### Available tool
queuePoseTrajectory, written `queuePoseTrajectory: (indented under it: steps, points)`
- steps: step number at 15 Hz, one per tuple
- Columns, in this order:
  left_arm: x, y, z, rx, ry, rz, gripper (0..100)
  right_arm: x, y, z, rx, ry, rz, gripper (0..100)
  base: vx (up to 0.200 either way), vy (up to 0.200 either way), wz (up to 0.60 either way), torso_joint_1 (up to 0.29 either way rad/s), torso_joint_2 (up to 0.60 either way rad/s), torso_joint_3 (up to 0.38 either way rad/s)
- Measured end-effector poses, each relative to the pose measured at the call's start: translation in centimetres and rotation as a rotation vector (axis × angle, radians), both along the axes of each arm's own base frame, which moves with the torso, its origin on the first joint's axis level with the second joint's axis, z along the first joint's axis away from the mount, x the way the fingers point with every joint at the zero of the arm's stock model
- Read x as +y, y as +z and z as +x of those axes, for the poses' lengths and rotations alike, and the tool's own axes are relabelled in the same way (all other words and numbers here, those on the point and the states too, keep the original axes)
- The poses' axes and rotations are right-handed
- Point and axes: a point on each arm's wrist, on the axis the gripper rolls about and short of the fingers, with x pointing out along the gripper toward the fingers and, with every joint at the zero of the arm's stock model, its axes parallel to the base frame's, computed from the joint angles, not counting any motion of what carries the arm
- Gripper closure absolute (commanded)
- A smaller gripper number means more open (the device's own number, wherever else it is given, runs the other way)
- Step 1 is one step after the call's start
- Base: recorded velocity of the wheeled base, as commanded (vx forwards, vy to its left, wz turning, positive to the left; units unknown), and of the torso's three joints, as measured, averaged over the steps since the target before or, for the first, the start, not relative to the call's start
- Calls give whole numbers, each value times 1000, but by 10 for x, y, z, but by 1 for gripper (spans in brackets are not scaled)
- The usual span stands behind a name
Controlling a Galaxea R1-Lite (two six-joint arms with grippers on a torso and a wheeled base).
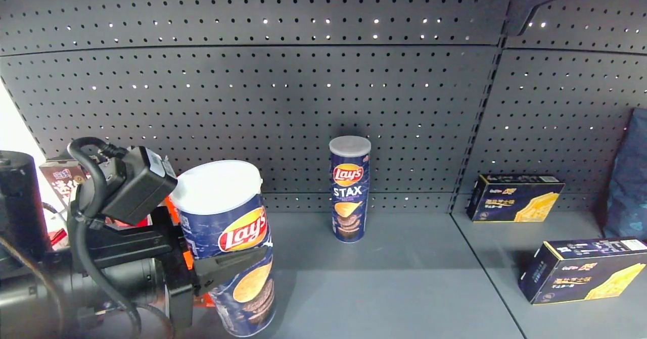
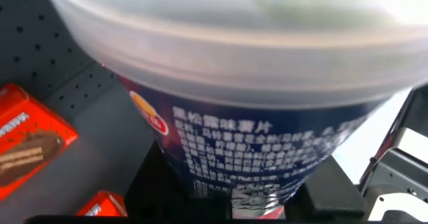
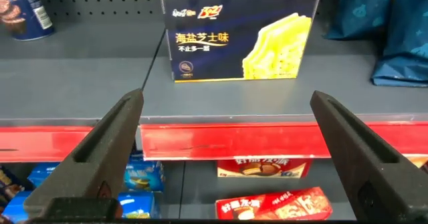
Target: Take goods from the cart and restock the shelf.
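The left gripper (image 1: pixel 226 260) is closed around a blue chips can (image 1: pixel 227 218) with a white lid, 1 finger (image 1: pixel 237 262) lying across the can's front at mid-height. The can leans slightly and sits over the front left corner of the shelf (image 1: pixel 384 288). Whether its base touches the shelf cannot be told. From the left wrist the can (image 2: pixel 247 150) is seen close up from its lid end, with red boxes (image 2: pixel 30 140) on the shelf beyond it.

A 2nd chips can (image 1: pixel 349 192) stands upright near the back edge of the shelf, about midway along it, just in front of the pegboard panel (image 1: pixel 303 101) and well apart from the held can.

On the right section of the shelf are 2 dark boxes with yellow print: the rear box (image 1: pixel 515 191) near the back edge, and the front box (image 1: pixel 586 271) near the front edge. A blue bag (image 1: pixel 629 187) lies at the right edge.

The right gripper (image 3: pixel 227 97) has its jaws spread wide and holds nothing. It is level with the shelf's red front strip (image 3: pixel 267 142), facing the front box (image 3: pixel 237 33).
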Motion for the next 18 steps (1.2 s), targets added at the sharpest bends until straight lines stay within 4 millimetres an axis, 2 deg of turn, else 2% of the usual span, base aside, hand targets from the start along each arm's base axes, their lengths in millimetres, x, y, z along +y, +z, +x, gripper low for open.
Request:
queuePoseTrajectory:
  steps: [6,7,9,11,13,16,18]
  points:
    - [1,-1,-6,-17,-11,-8,100,0,4,6,70,72,-29,0,0,0,0,0,0,0]
    - [2,-2,-7,-13,-11,-6,100,0,13,5,43,76,16,0,0,0,0,0,0,0]
    - [3,-5,-8,-9,-11,-3,100,-1,53,2,-38,90,87,0,0,0,0,0,0,0]
    - [3,-7,-9,-5,-13,0,100,-1,84,4,-71,131,-7,0,0,0,0,0,0,0]
    - [3,-8,-10,-3,-14,1,100,1,90,11,-32,201,-90,0,0,0,0,0,0,0]
    - [1,-6,-10,-6,-26,-1,100,3,116,25,-3,248,-98,0,0,0,0,0,0,0]
    - [-1,-7,-9,-2,-30,2,100,6,135,40,28,300,-98,0,0,0,0,0,0,0]
